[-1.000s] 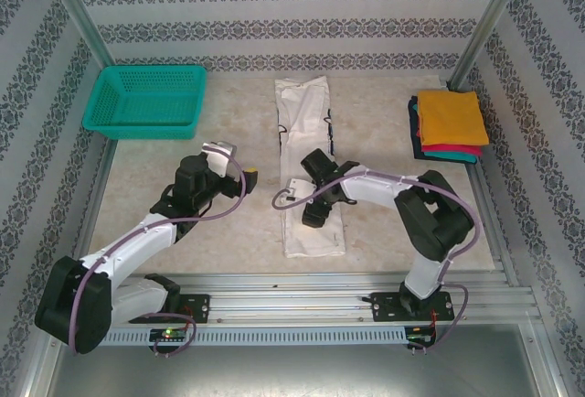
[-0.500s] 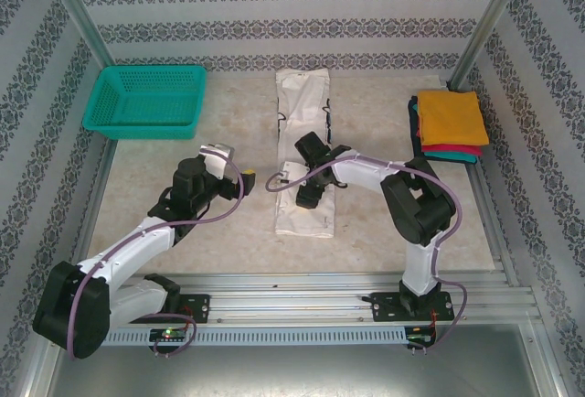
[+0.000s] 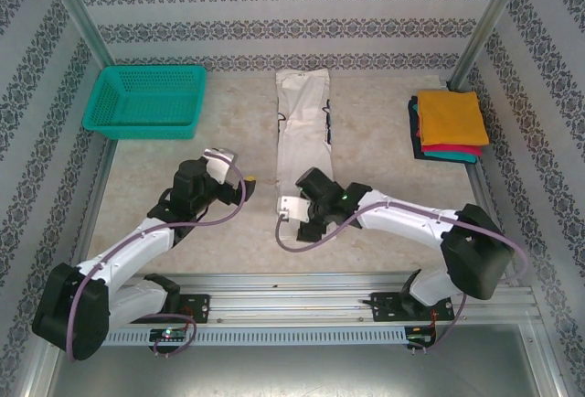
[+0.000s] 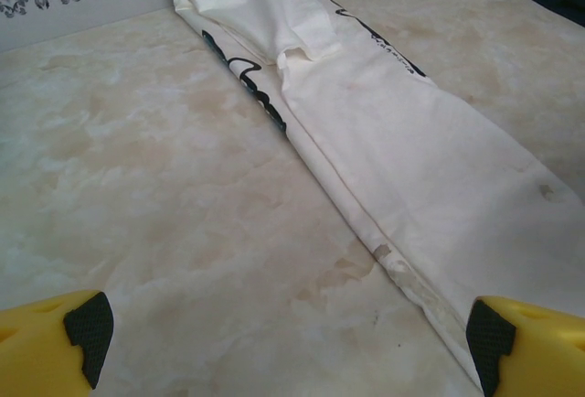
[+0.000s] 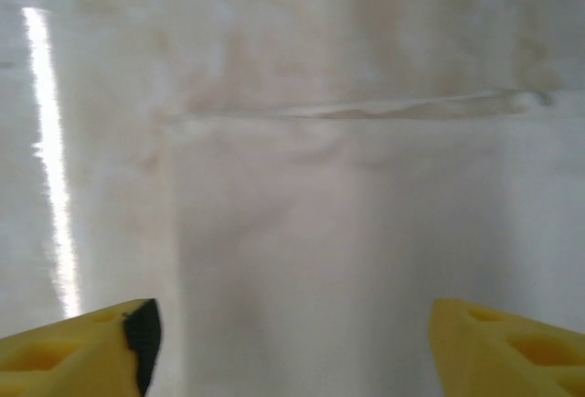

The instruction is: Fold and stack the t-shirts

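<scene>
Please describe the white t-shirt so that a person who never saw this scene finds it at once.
On the pale marbled table, between the teal basket at far left and the stack of folded shirts at far right, lies the white t-shirt. Unlike that compact colourful stack, it is one long narrow strip running far to near down the middle, with dark print.

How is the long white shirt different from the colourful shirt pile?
The long white cloth t-shirt is one narrow strip; the pile of folded orange, red and teal t-shirts is squarish and stacked. The white t-shirt shows dark print; the pile's orange top looks plain. Both rest on the table.
</scene>
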Robot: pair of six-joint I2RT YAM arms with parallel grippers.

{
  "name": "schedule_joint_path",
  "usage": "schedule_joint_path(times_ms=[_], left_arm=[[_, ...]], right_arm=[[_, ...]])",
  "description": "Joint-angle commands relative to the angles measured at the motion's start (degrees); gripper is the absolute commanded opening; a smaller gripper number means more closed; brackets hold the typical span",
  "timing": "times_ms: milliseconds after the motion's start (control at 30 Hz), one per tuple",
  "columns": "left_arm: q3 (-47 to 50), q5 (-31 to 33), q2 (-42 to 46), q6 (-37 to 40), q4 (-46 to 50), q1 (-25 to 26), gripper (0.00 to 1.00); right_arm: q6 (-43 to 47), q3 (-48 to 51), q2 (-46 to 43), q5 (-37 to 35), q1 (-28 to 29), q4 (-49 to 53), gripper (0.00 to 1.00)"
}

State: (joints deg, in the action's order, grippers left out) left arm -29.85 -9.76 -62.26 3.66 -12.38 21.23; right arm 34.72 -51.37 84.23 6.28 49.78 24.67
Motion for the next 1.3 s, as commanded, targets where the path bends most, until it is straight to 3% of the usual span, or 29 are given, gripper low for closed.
schedule_joint_path(times_ms=[0,200,467,567,767,1000,1267], left_arm=[[0.19,-1.06,1.74,3.79,2.83,-0.73,1.00],[0.29,-2.01,3.27,5.39,5.96,-0.74,1.00],[0.92,-1.64,4.16,5.66,6.69,-0.75,1.00],[1.06,-1.71,3.90,5.66,6.32,-0.75,1.00],[1.21,-1.50,3.80,5.66,6.12,-0.75,1.00],[1.09,-1.56,4.34,6.23,7.23,-0.72,1.00],[-2.61,-4.86,5.34,7.81,13.92,-0.75,1.00]], right_arm=[[-1.47,1.49,1.60,-0.11,0.93,3.37,0.71],[0.12,0.35,6.44,-1.76,0.44,2.34,0.62],[2.02,-1.66,12.24,-2.10,-0.50,2.98,0.58],[2.18,-2.83,13.75,-2.24,-1.07,4.13,0.45],[2.90,-3.75,15.44,-3.39,-1.09,5.39,0.31],[2.42,-3.34,14.06,-2.58,-0.67,7.43,0.00],[-1.59,-1.88,5.57,1.85,0.88,12.71,0.00]])
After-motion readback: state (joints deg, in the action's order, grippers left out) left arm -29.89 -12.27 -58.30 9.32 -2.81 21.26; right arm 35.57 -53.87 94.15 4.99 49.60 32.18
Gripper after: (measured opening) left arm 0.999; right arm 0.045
